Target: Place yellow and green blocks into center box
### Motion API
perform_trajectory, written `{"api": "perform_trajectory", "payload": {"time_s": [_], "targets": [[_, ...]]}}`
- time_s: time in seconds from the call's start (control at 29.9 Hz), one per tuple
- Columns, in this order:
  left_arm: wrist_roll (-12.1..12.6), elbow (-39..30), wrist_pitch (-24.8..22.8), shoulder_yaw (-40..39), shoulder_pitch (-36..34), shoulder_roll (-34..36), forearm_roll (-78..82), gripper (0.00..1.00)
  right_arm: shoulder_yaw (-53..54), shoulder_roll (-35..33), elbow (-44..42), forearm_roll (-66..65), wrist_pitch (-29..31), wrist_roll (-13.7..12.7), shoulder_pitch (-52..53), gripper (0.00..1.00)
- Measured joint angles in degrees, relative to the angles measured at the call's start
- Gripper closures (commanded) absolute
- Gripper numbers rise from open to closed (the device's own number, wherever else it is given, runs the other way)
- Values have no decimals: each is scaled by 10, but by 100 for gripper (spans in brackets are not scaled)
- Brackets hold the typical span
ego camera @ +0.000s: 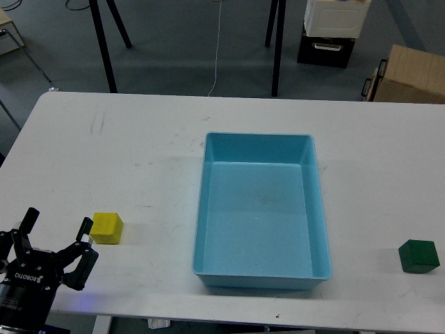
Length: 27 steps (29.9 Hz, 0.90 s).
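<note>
- Left hand (pixel 57 233) at lower left of the frame, fingers spread wide apart, gripping nothing
- Yellow block (pixel 107 228) on the white table (pixel 125 153) at lower left, just right of the hand's right fingertip, close to it, contact not certain; not between the fingers
- Green block (pixel 419 256) at lower right of the frame, alone on the table, well apart from everything else
- Center box (pixel 208 209), a light blue tray in the middle of the frame, holding neither block
- Right hand not in the frame, so no way of telling its state
- Step in hand, by judgement: approach to the yellow block, first of two pickups; nothing delivered yet, task at its very start
- Next move likely calls for: shifting the left hand rightward so the block sits between the fingers, lowering, closing on two opposite faces, then lifting clear of the tray's near-left rim before carrying toward frame centre
- Possible trouble: a fingertip nudging the block sideways instead of straddling it
- Green block sits far across the frame from the left hand, so probably a job for the other arm
- Upper frame: floor, black stand legs, crates and a wooden cabinet (pixel 410 73) at upper right, none involved
</note>
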Motion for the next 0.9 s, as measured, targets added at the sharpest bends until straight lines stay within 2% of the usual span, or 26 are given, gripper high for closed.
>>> {"api": "perform_trajectory", "payload": {"time_s": [0.6,0.7,0.8,0.9], "targets": [[0,0,0,2,-24,4,0,0,12,15,-56,2,0,7,27,0],[0,0,0,2,-32,4,0,0,27,-35,-43,-11,-11,8,37,0],[0,0,0,3,-40,3,0,0,29,-130,-33,-67,-60,7,48,0],[0,1,0,4,-54,3,2,0,18,-228,-29,-155,-95,-6,58,0]]}}
